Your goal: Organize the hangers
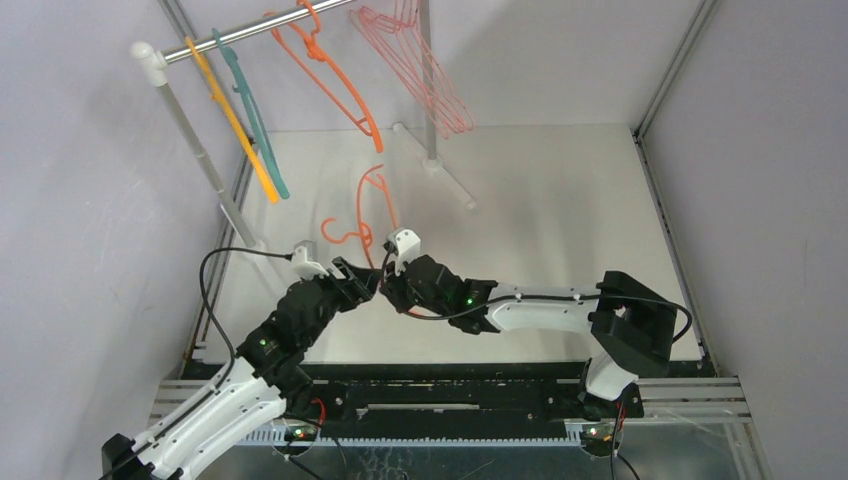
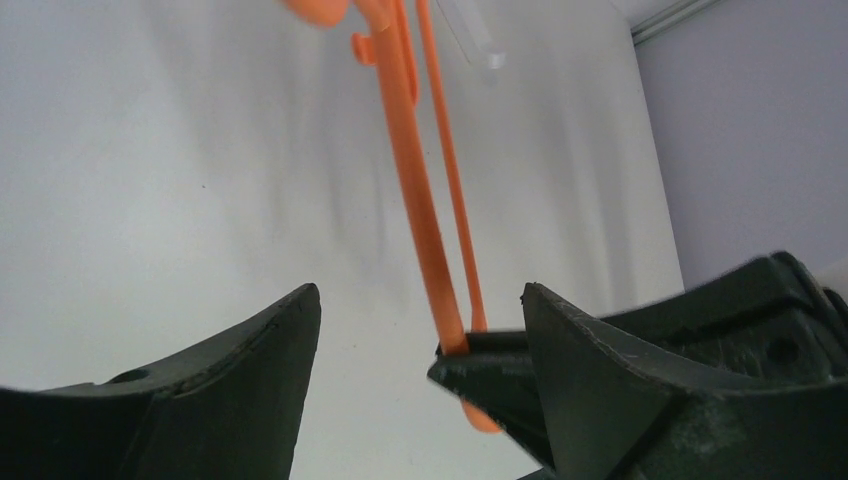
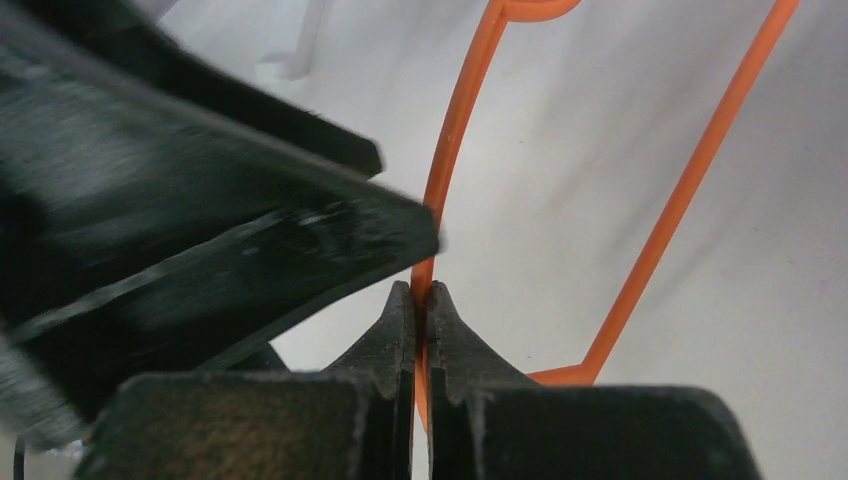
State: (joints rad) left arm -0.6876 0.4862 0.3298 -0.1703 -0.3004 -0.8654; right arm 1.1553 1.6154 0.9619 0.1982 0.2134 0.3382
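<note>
The right arm's black two-finger hand (image 3: pixel 422 300) is clamped on the thin bright orange plastic clothes hanger (image 2: pixel 422 200). Its two wedge-shaped fingers are pressed together, with one slim, smooth bar of the hanger pinched between the tips. The hanger stands up from that grip above the matt white bench (image 1: pixel 560 200). Its narrow triangular frame and curled hook rise toward the back of the scene.

The left arm's black hand (image 2: pixel 420 292) is spread apart, one broad pointed finger on either side of the same orange bar. In the right wrist view, one of these fingers reaches right up to the bar just above the pinch. Whether it touches cannot be told.

Behind, a shiny silver metal rail (image 1: pixel 250 32) runs across white tubular posts (image 1: pixel 190 130). Four sets of hangers hang from it by their hooks:
- a yellow-orange hanger (image 1: pixel 235 120)
- a teal hanger (image 1: pixel 255 120), just beside the yellow-orange one
- another bright orange hanger (image 1: pixel 335 75), further right
- a bunch of pale pink wire-thin hangers (image 1: pixel 425 75), packed closely together
</note>
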